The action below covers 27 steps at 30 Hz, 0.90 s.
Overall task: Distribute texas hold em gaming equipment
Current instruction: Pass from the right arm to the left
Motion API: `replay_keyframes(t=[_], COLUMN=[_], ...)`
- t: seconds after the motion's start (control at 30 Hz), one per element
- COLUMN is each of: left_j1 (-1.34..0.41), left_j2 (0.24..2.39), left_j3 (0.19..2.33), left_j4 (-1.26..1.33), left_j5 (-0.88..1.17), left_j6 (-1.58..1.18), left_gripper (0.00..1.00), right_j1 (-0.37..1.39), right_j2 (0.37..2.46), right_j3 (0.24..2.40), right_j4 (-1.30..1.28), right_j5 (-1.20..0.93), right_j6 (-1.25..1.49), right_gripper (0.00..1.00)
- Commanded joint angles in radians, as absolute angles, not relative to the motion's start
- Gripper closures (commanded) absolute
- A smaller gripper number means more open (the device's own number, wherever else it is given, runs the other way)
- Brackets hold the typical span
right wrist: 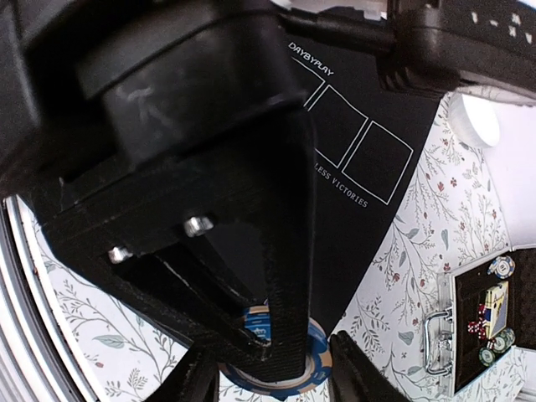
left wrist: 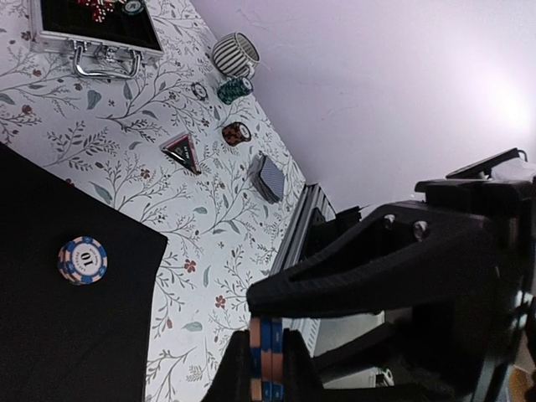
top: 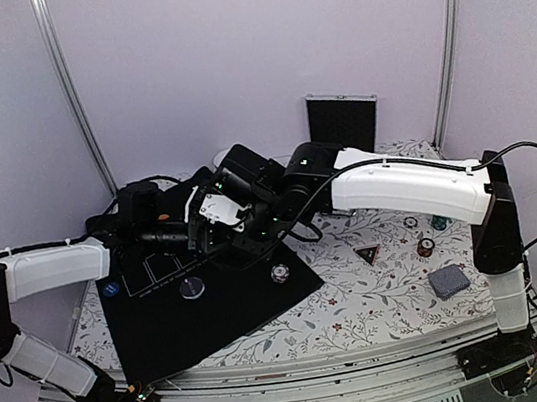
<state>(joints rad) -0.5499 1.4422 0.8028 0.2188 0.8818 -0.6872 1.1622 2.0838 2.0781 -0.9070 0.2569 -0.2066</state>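
Both grippers meet in the air above the black mat (top: pixel 215 315). A small stack of blue-and-orange poker chips (left wrist: pixel 270 356) stands on edge between the fingers of my left gripper (left wrist: pixel 270 368), which press on its two flat faces. My right gripper (right wrist: pixel 272 375) is opening at the rims of the same chips (right wrist: pixel 316 368), and the left gripper's finger (right wrist: pixel 285 285) crosses in front of them. From above, the left gripper (top: pixel 205 233) and the right gripper (top: pixel 243 220) overlap and hide the chips. A chip (top: pixel 280 274) and a round grey button (top: pixel 193 288) lie on the mat.
On the floral cloth at the right lie a triangular marker (top: pixel 366 254), loose chips (top: pixel 425 247) and a deck of cards (top: pixel 449 281). A blue chip (top: pixel 109 289) lies on the mat near its left edge. The silver-edged case (top: pixel 343 121) stands at the back. A striped cup (left wrist: pixel 233 54) stands beside the chips.
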Motion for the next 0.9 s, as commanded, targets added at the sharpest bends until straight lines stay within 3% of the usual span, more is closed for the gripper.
replay_keyframes(t=[0.0,0.03,0.07,0.3,0.5,0.63,0.87], left_j1=[-0.524,-0.501,-0.471,-0.226,-0.099,-0.084,-0.086], left_j2=[1.443,1.443,1.442,1.55,1.853,2.089,2.316], left_j3=[0.835,0.838,0.842,0.994,1.262,1.501,1.706], left_j4=[0.137,0.137,0.14,0.057,0.023,-0.087,-0.168], left_j5=[0.76,0.745,0.729,0.47,0.492,0.472,0.423], left_j6=[-0.648,-0.655,-0.661,-0.598,-0.603,-0.6,-0.636], left_gripper=[1.0,1.0,1.0,1.0,1.0,1.0,1.0], right_j1=[1.165,1.164,1.163,1.112,1.091,1.085,1.074], right_j2=[2.045,2.035,2.022,1.905,1.819,1.791,1.775], right_j3=[2.04,2.024,2.007,1.879,1.767,1.722,1.692], right_j4=[-0.842,-0.831,-0.821,-0.751,-0.727,-0.727,-0.728], right_j5=[0.351,0.374,0.393,0.416,0.411,0.431,0.428], right_j6=[-0.178,-0.17,-0.166,-0.09,-0.055,-0.046,-0.04], right_gripper=[0.24,0.06,0.0,0.01,0.01,0.01,0.01])
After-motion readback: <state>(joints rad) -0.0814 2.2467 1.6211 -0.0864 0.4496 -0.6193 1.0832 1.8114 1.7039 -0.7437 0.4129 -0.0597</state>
